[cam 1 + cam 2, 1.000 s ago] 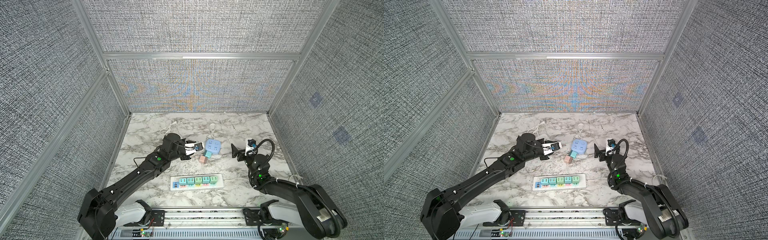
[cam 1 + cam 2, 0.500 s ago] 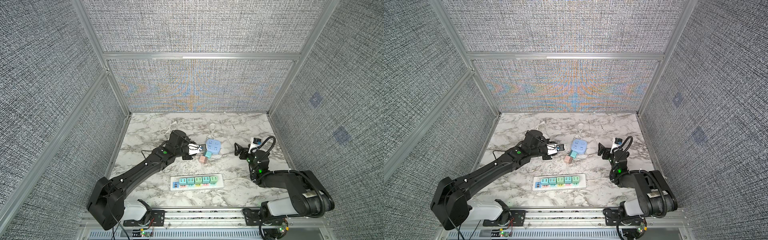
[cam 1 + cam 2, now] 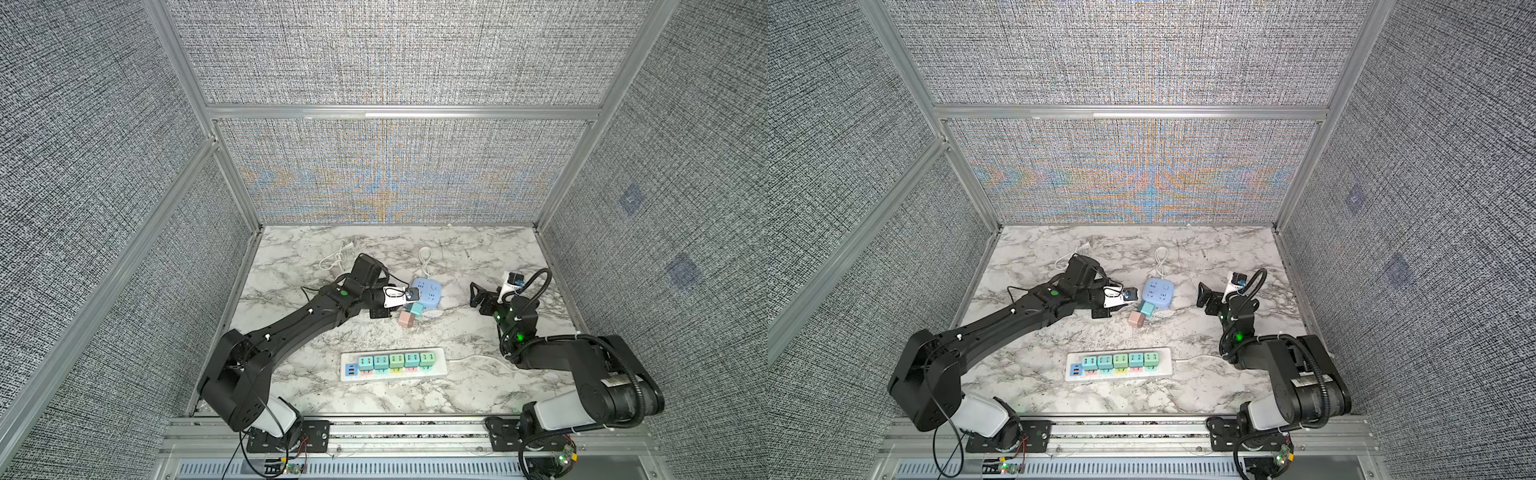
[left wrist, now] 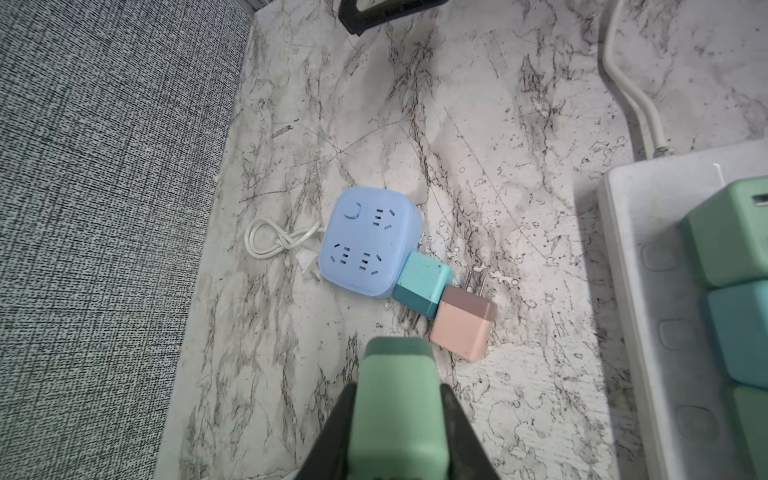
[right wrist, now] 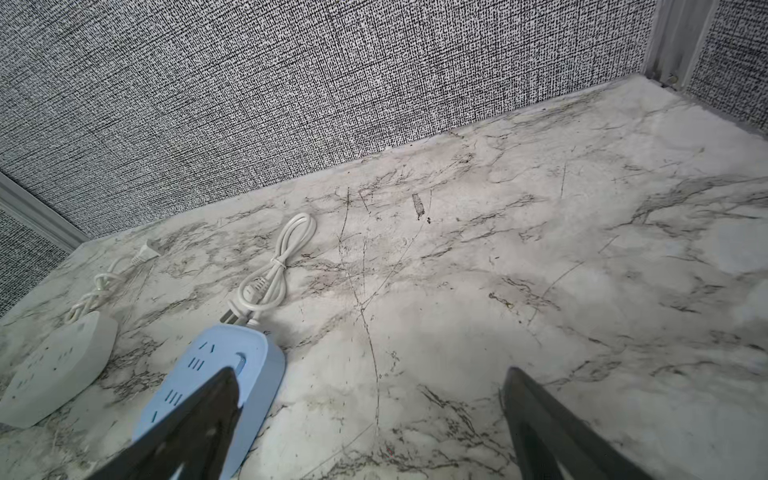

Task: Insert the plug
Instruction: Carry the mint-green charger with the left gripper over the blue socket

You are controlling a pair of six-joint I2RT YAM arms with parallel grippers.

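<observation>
Left end effector [image 4: 397, 388]: clamped shut on a green plug [image 4: 397, 419], gripping its two sides; I can't see the prongs.
Green plug: carried near the middle of the surface [image 3: 478, 257], just beside the blue socket cube [image 3: 427, 291] on the side facing the left edge, not touching it.
Blue socket cube: its top outlets are all empty. A teal plug [image 3: 415, 309] touches one corner, and a pink plug [image 3: 406, 331] leans against the teal one. Both lie loose.
Power strip [image 3: 439, 365]: near the front edge, with five plugs [image 3: 395, 360] seated in a row.
Right end effector [image 5: 370, 376]: spread wide and holding nothing, toward the right edge and facing the cube.
Done: the pick-up looks complete to me.
Left: lining the prongs up with a free outlet, most likely on the cube, and pressing the plug home. Nothing is seated there yet.
</observation>
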